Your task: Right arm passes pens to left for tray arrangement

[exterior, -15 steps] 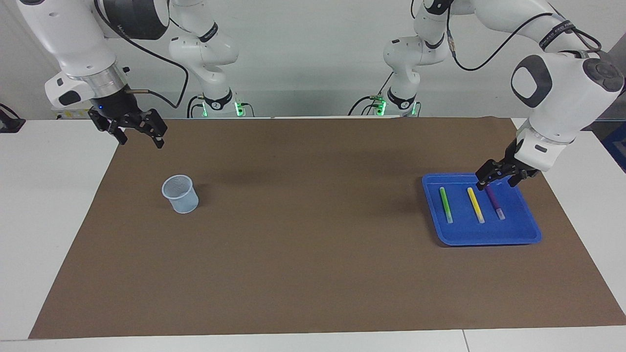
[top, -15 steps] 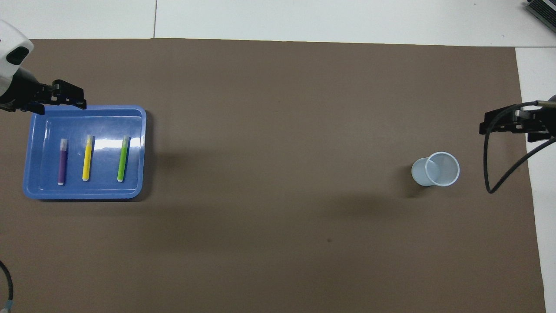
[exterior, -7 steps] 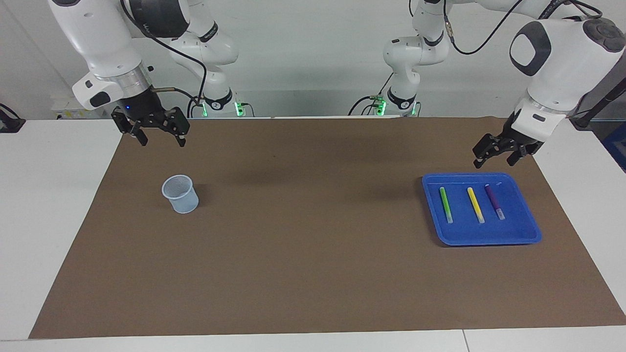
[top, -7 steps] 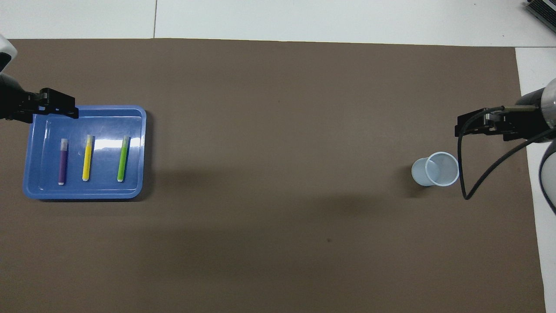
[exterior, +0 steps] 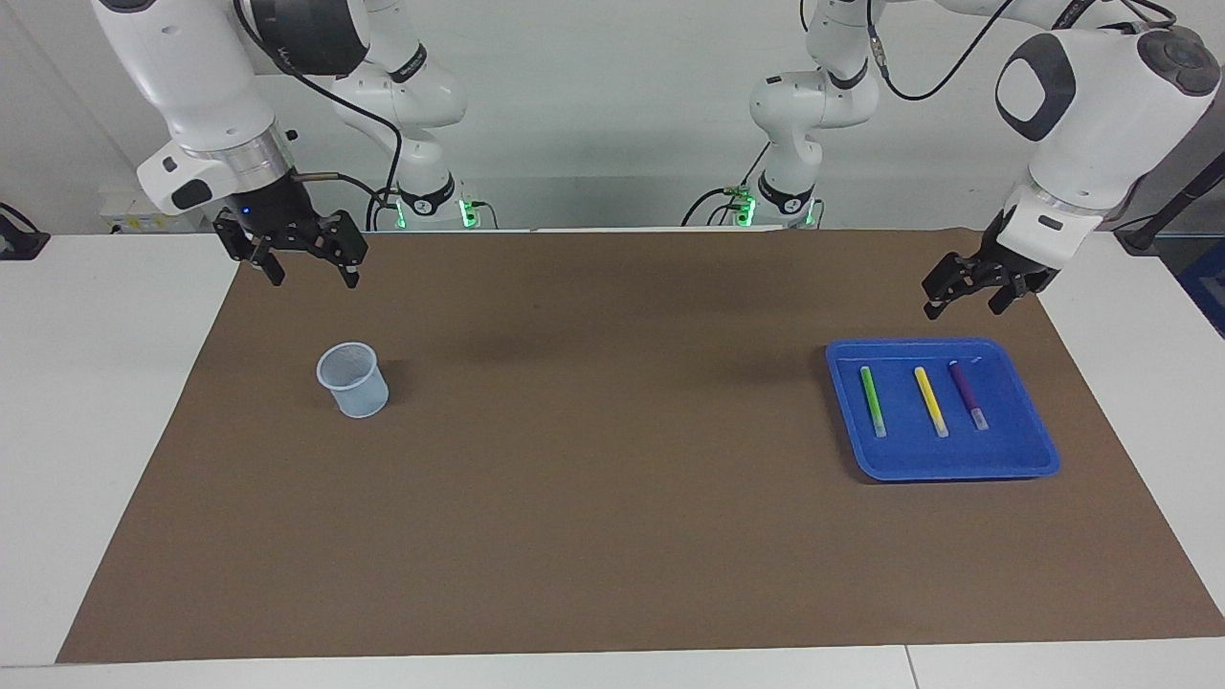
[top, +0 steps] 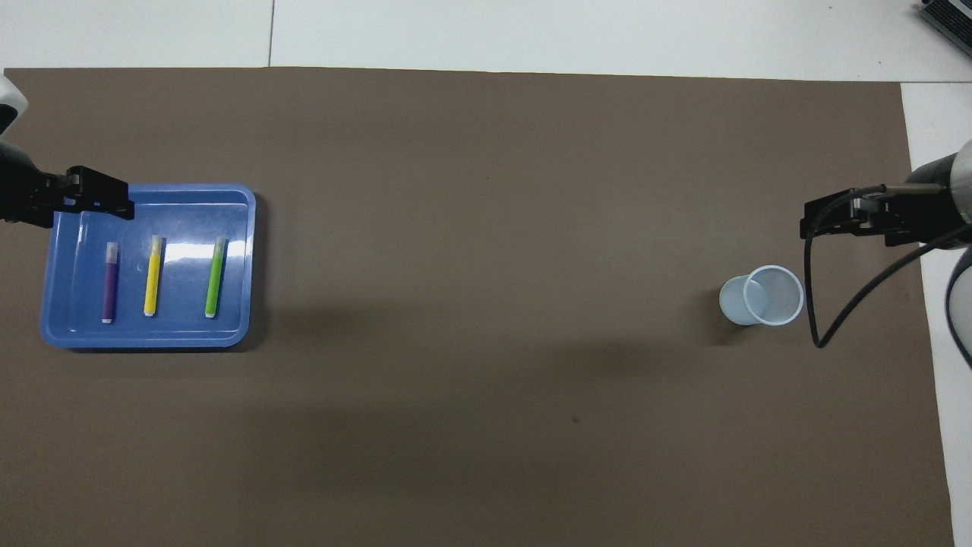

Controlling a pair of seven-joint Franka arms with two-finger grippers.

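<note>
The blue tray (exterior: 947,465) (top: 148,339) lies on the brown mat toward the left arm's end. Three pens lie side by side in it: green (exterior: 872,400) (top: 216,276), yellow (exterior: 930,400) (top: 153,275) and purple (exterior: 967,392) (top: 109,282). My left gripper (exterior: 962,306) (top: 102,203) hangs open and empty in the air above the tray's purple-pen side, touching nothing. My right gripper (exterior: 314,277) (top: 835,222) hangs open and empty over the mat at the right arm's end.
A pale translucent cup (exterior: 352,380) (top: 763,295) stands upright and empty on the mat, below and beside the right gripper. A loose black cable (top: 824,304) dangles from the right wrist near the cup. White tabletop borders the mat.
The left gripper has risen a little, well above the tray. The right gripper has shifted over the mat toward the cup. The pens have stayed still.
</note>
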